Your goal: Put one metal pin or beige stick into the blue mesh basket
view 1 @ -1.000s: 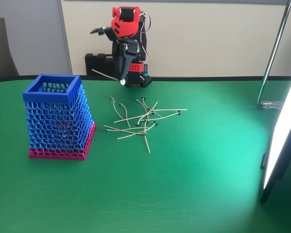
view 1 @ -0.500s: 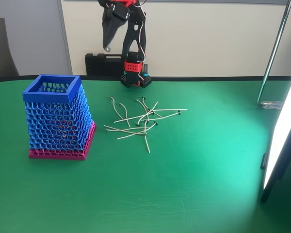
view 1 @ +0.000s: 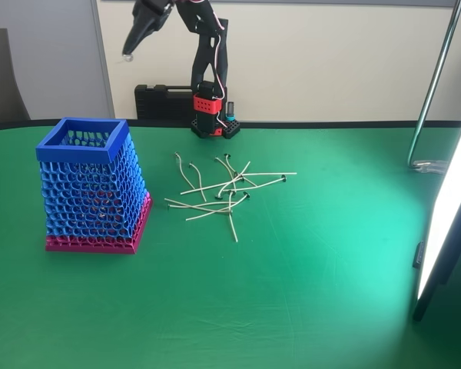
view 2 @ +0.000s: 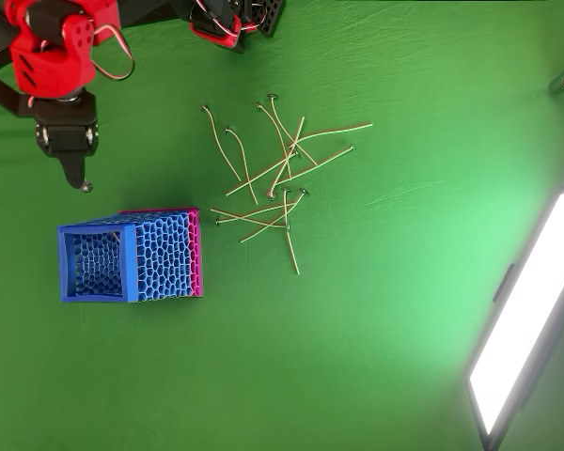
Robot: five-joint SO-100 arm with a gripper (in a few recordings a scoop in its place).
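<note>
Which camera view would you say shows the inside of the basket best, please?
The overhead view: it looks straight down through the basket's open rim to its mesh floor. The fixed view shows the basket from the side, mostly its outer lattice and pink base.

The arm (view 1: 207,54) was built of black links with bright red printed housings. Its base (view 1: 212,115) was a red block with small dark holes, sitting on a black foot. Thin red and white cables looped along the links. In the overhead view, the red wrist housing carried a black gripper (view 2: 78,178) narrowing to a small rounded tip.
</note>
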